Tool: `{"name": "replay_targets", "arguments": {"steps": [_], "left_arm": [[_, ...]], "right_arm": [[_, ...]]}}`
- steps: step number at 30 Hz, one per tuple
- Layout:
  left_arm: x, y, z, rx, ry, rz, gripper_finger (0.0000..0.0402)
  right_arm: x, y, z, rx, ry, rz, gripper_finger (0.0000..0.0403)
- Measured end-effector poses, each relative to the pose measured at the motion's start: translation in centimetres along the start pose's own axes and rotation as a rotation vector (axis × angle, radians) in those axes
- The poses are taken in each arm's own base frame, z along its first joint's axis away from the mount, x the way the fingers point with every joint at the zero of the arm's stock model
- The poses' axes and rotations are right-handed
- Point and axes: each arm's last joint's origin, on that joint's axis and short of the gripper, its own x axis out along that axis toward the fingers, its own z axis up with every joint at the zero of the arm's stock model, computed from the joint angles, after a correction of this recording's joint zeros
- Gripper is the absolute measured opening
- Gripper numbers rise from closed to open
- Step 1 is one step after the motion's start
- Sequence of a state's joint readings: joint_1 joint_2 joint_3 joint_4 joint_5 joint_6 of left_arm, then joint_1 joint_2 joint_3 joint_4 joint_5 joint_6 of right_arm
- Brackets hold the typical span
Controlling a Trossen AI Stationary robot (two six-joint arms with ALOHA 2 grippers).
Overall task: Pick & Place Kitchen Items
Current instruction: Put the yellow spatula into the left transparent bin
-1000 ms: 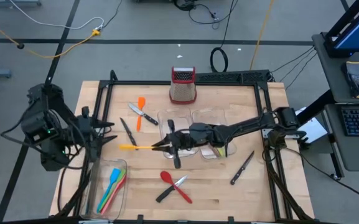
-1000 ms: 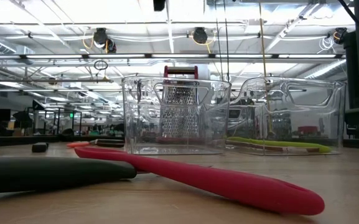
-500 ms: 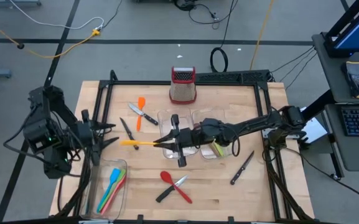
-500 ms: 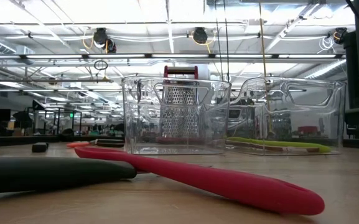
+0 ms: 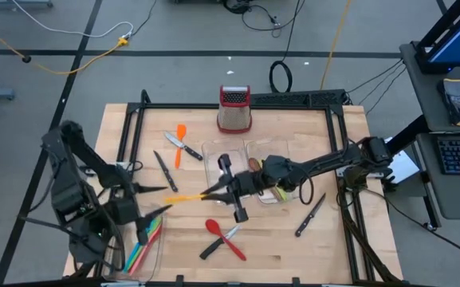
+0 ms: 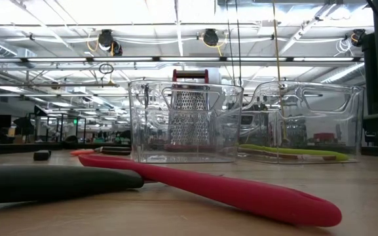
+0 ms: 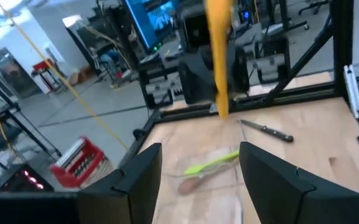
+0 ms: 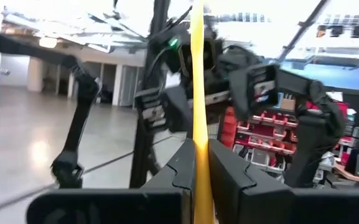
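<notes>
My right gripper (image 5: 212, 191) reaches over the table's middle, shut on a long yellow utensil (image 5: 183, 196). The utensil sticks out toward the table's left. In the right wrist view the yellow strip (image 8: 198, 74) rises from between the shut fingers (image 8: 199, 149). My left gripper (image 5: 166, 199) stands open at the utensil's free end. In the left wrist view that end (image 7: 219, 93) hangs ahead of the open fingers (image 7: 201, 152), apart from both. On the table lie an orange spatula (image 5: 180, 139), a red spoon (image 5: 223, 237) and several black-handled knives. My right gripper pinches the yellow utensil's near end (image 8: 198, 134) between its two fingers. The fingers come from the table's right and lie along the utensil. The utensil is lifted clear of the table, and its free end (image 5: 170, 198) points at the left gripper.
A clear tray (image 5: 146, 239) with blue, green and red utensils sits at the near left, partly under the left arm. Two clear trays (image 5: 273, 151) stand mid-table, one holding a green utensil (image 7: 213, 165). A grater (image 5: 234, 108) stands at the far edge. A knife (image 5: 309, 215) lies at the right.
My left gripper has swung toward the table's near edge and toward the yellow utensil, rolling as it went, and stays open. My right gripper has risen a little and tipped upward, still shut on the utensil, which now slants instead of lying level.
</notes>
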State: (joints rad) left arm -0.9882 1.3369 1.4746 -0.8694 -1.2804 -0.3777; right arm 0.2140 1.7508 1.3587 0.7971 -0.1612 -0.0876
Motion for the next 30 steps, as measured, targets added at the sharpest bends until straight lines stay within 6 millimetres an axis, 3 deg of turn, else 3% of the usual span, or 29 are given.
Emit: {"name": "replay_targets", "arguments": {"steps": [4, 9, 18, 30], "left_arm": [[1.3, -1.2, 1.2, 0.011, -0.018, -0.058, 0.0218], [2.5, -1.2, 2.6, -0.017, -0.059, -0.159, 0.0218], [3.6, -0.9, 3.2, -0.044, -0.075, -0.249, 0.0218], [5.7, -0.7, 3.9, -0.029, -0.125, -0.360, 0.0218]], "right_arm": [[-0.2, 1.1, -0.6, -0.042, 0.007, 0.023, 0.0016], [-0.4, 1.8, -0.9, -0.066, 0.001, 0.039, 0.0016], [-0.2, 3.2, -0.7, -0.133, -0.014, 0.068, 0.0016], [-0.2, 3.2, -0.7, -0.140, -0.014, 0.068, 0.0016]]}}
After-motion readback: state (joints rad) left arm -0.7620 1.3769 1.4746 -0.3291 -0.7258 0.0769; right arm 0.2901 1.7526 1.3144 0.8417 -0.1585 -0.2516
